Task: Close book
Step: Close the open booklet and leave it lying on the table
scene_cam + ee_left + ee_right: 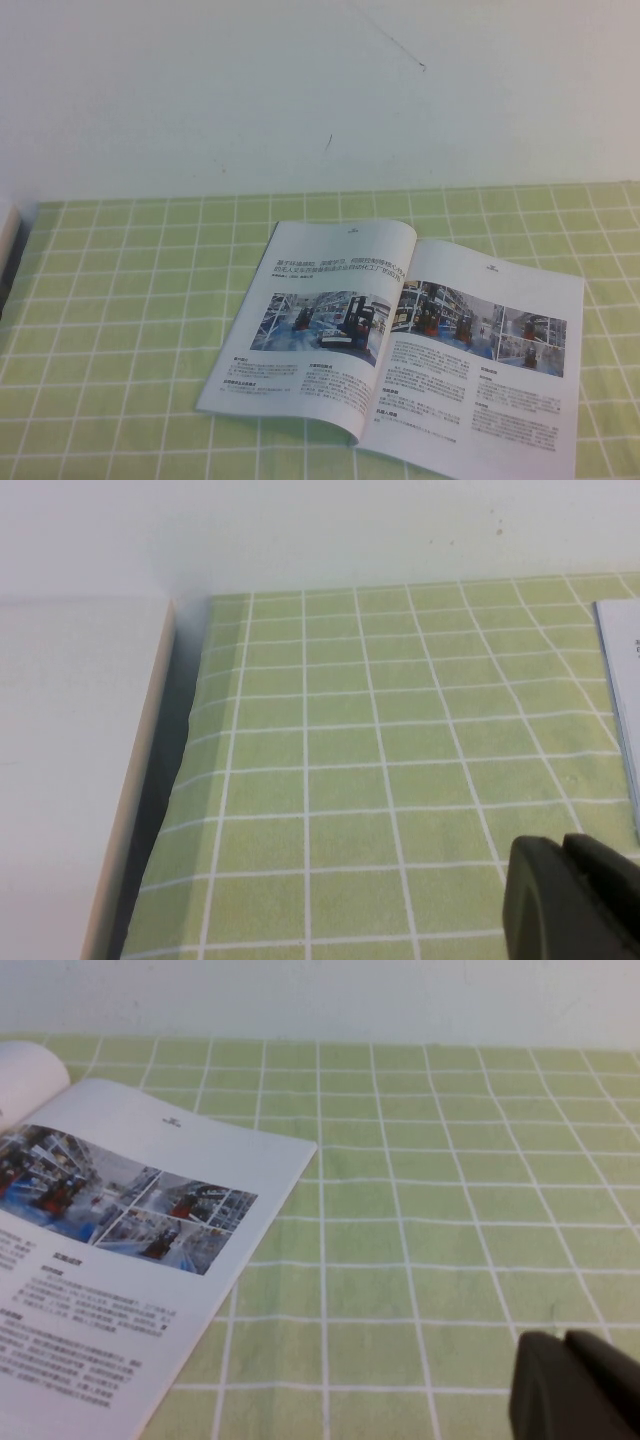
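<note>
Closest to the lens, in the left wrist view: dark body of the left gripper (572, 898), over the green checked tablecloth (350, 780) in the left part of the scene. Width of the jaws: impossible to tell. Nothing seen in their hold. Beyond it, only a white corner of the magazine (625, 680), not touched by the gripper. At the left border of the cloth, a white flat board (70, 770) with a pale beige edge.

Similar for the right gripper (578, 1388) in the right wrist view: dark body over bare cloth in the right part of the scene, apart from the magazine and not touching it. Opening of its jaws: cannot tell. Nothing seen in their hold.

Neither gripper inside the high view.

Lying open on the tablecloth, on the near side of the scene and a little right of the middle: the magazine, turned slightly askew to the grid of white lines. Left page (300, 370) bulging up toward the spine. Right page (500, 400) flat on the cloth and reaching the near edge of the view. Across both pages, a band of colour photographs (330, 322) of a warehouse with red lifting machines; headline text above on the left page, columns of small print below.

At the far side, behind the table, a plain white wall (200, 90) with a thin dark scratch (400, 45).
</note>
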